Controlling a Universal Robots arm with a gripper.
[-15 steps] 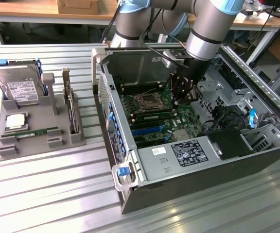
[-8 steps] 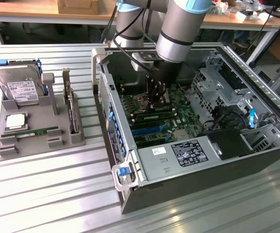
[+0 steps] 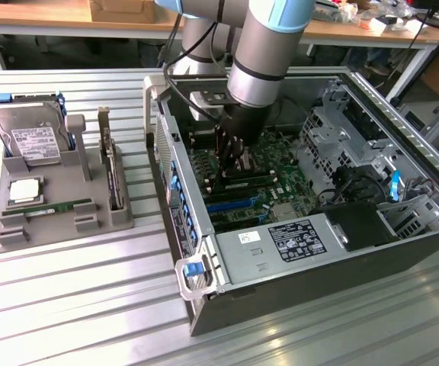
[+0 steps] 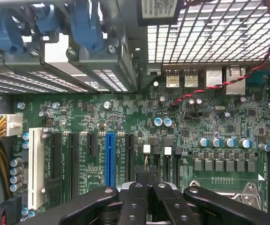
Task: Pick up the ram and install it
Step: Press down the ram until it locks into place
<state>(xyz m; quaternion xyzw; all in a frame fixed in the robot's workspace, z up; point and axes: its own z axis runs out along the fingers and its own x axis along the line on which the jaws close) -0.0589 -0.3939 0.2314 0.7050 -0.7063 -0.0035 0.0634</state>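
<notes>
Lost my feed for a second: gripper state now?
Gripper: shut, down inside the computer case over the motherboard; cannot tell whether it holds anything.

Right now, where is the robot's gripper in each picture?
Exterior view: the gripper hangs inside the open computer case, just over the green motherboard.
Wrist view: the gripper is the black, shut pair nearest the camera, over the board's slots.
Shared landmark: the green motherboard.

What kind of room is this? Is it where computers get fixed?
Probably a robotics lab or workshop. An open computer case lies on a metal table, a grey tray holds spare parts like a hard drive, and cluttered workbenches stand behind.
</notes>
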